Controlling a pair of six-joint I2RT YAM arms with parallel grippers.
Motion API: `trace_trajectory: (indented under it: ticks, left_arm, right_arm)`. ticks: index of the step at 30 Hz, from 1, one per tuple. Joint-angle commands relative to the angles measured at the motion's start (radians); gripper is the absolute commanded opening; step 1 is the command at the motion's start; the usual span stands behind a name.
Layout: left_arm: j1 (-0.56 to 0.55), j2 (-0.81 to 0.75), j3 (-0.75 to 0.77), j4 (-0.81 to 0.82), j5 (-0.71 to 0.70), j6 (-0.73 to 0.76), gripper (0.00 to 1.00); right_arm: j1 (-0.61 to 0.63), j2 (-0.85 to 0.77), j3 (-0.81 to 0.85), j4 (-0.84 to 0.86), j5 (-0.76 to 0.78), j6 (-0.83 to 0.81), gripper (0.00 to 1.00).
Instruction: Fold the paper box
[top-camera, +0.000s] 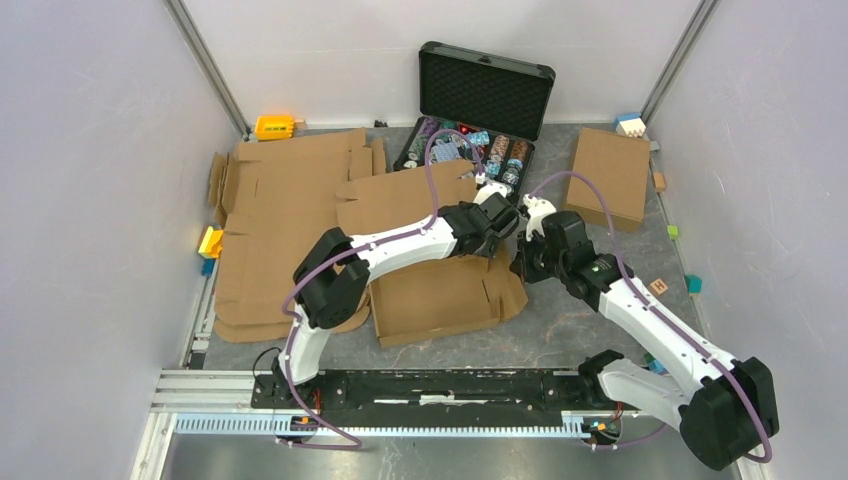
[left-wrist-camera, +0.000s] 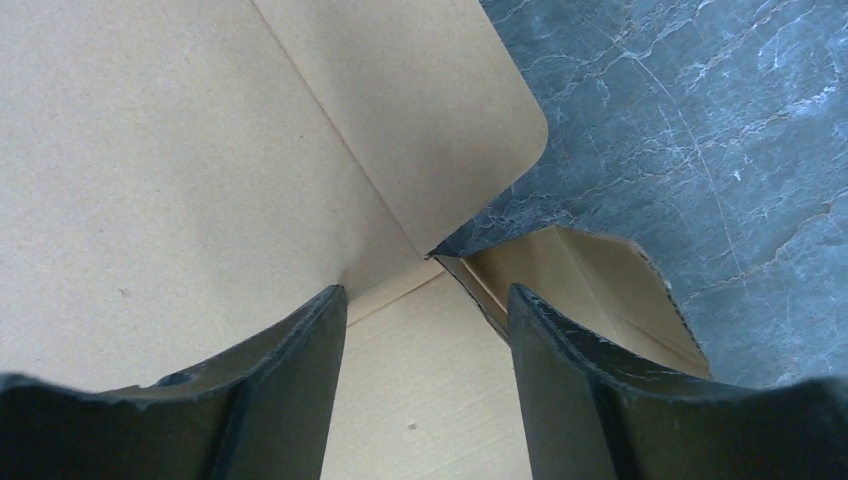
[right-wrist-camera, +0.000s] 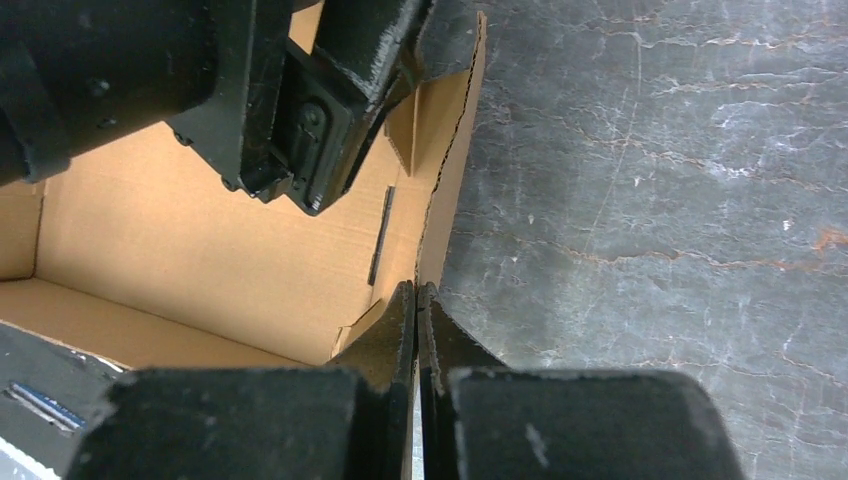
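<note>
The paper box is brown corrugated cardboard, partly raised, in the middle of the table. My left gripper hangs over its far right corner. In the left wrist view this gripper is open, with a bare panel of the paper box below the jaws and a rounded flap beyond them. My right gripper is at the box's right side. The right wrist view shows that gripper shut, its tips meeting the edge of the raised side wall. The wall's edge shows between the pads.
A black case of colourful chips stands open behind the box. Flat cardboard blanks lie stacked at the left. A folded brown box sits at the back right. Small coloured blocks lie along both walls.
</note>
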Motion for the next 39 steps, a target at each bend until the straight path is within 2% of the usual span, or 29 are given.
trace_trajectory:
  ticks: [1,6,11,16,21,26,34,38,39]
  left_arm:
    - [-0.005,-0.061,-0.024,0.009,0.018,0.007,0.7]
    - [-0.002,-0.177,-0.086,0.059,0.04,0.056,0.82]
    - [0.019,-0.322,-0.159,0.015,0.079,0.057,0.92]
    - [0.057,-0.523,-0.347,-0.057,0.079,0.031,0.95]
    - [0.089,-0.756,-0.58,-0.11,0.129,-0.022,0.92]
    - [0.166,-0.867,-0.724,-0.171,0.148,-0.069,0.9]
    - [0.238,-0.912,-0.82,-0.16,0.148,-0.113,0.87]
    - [0.244,-0.896,-0.854,-0.128,0.181,-0.122,0.8]
    - [0.244,-0.89,-0.864,-0.119,0.19,-0.124,0.76]
  right_arm:
    - [0.001,0.002,0.04,0.059,-0.053,0.023,0.0]
    - [0.001,0.013,0.034,0.046,-0.022,0.01,0.0]
    - [0.001,0.006,0.029,0.049,-0.019,0.01,0.0]
    - [0.0,0.009,0.028,0.055,-0.032,0.004,0.0]
    - [0.002,0.016,0.029,0.052,-0.055,-0.019,0.0]
    - [0.0,0.021,0.021,0.065,-0.084,-0.021,0.0]
    - [0.012,0.039,0.038,0.051,-0.103,-0.016,0.0]
    - [0.038,0.041,0.054,0.046,-0.09,-0.005,0.0]
    - [0.047,0.042,0.058,0.045,-0.089,0.0,0.0]
